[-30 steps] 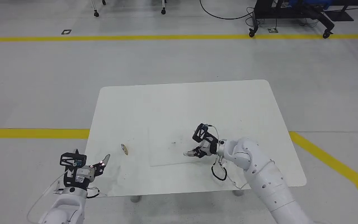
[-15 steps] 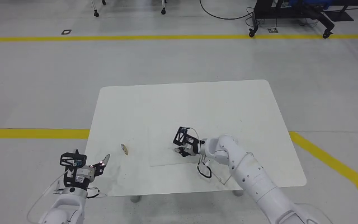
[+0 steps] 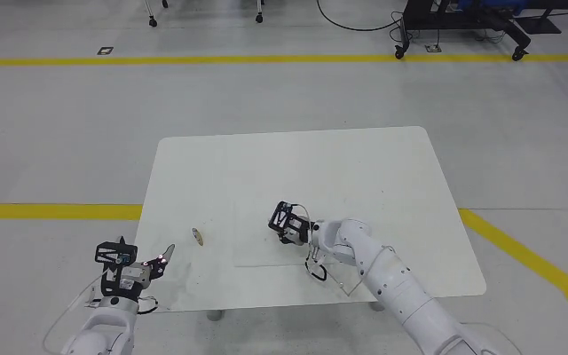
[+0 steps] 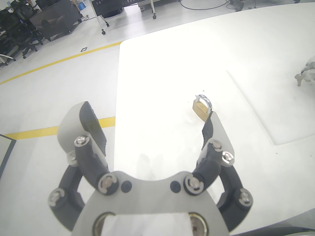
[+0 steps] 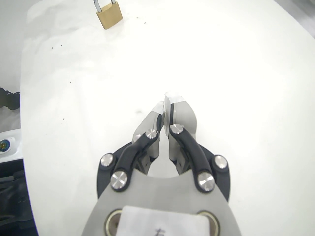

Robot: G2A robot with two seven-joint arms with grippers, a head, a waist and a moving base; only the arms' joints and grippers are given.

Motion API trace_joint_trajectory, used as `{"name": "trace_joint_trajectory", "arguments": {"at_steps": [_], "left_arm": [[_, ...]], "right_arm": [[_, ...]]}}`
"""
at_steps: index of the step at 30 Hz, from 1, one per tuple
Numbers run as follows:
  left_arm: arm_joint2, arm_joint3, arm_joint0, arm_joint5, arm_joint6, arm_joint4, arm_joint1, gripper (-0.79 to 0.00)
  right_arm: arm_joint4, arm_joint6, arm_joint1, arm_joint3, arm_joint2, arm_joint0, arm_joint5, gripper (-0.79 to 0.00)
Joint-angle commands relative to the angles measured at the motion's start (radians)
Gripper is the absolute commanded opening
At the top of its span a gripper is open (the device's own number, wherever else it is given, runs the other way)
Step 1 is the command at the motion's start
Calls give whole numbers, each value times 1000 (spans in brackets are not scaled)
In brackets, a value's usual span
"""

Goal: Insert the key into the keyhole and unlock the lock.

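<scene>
The gold lock (image 3: pixel 198 236) sits on the white tabletop (image 3: pixel 355 160), at the lower left of the top view. The key (image 4: pixel 298 79) is tiny and hard to see, pinched in the closed right fingers (image 5: pixel 183 114). The left fingers (image 4: pixel 86 121) are spread wide and hold nothing. They hide one corner of the lock. The grey floor (image 3: pixel 89 133) has yellow lines (image 3: pixel 266 60).

**Layout of the table.** The lock (image 3: pixel 198 236) lies on the table (image 3: pixel 373 160) toward its front-left corner, just left of a thin mat (image 3: pixel 257 256) in the table's front middle. The left gripper (image 4: pixel 150 114) hangs at the front-left edge, in front of the lock and apart from it. The right gripper (image 3: pixel 279 218), with the key (image 4: pixel 298 79) between its fingers, is over the mat's left part, right of the lock and well apart.
</scene>
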Motion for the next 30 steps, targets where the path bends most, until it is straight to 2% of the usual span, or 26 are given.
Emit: {"name": "trace_joint_trajectory", "arguments": {"at_steps": [1,8,13,19,24,27,28,30], "left_arm": [[0,0,0,0,0,0,0,0],[0,0,0,0,0,0,0,0],[0,0,0,0,0,0,0,0],[0,0,0,0,0,0,0,0],[0,0,0,0,0,0,0,0],[0,-31,29,70,69,71,-3,0],[11,-53,48,41,77,45,-4,0],[3,-106,82,-108,43,-82,-2,0]], "right_arm": [[-8,-45,15,-37,37,-29,-2,-785],[-47,-204,91,-264,234,-223,-29,-785],[23,-299,124,-392,352,-358,-112,-785],[178,-293,140,-445,420,-428,-209,-785],[211,-262,146,-469,445,-450,-218,-785],[211,-262,146,-469,445,-450,-218,-785],[211,-262,146,-469,445,-450,-218,-785],[211,-262,146,-469,445,-450,-218,-785]]}}
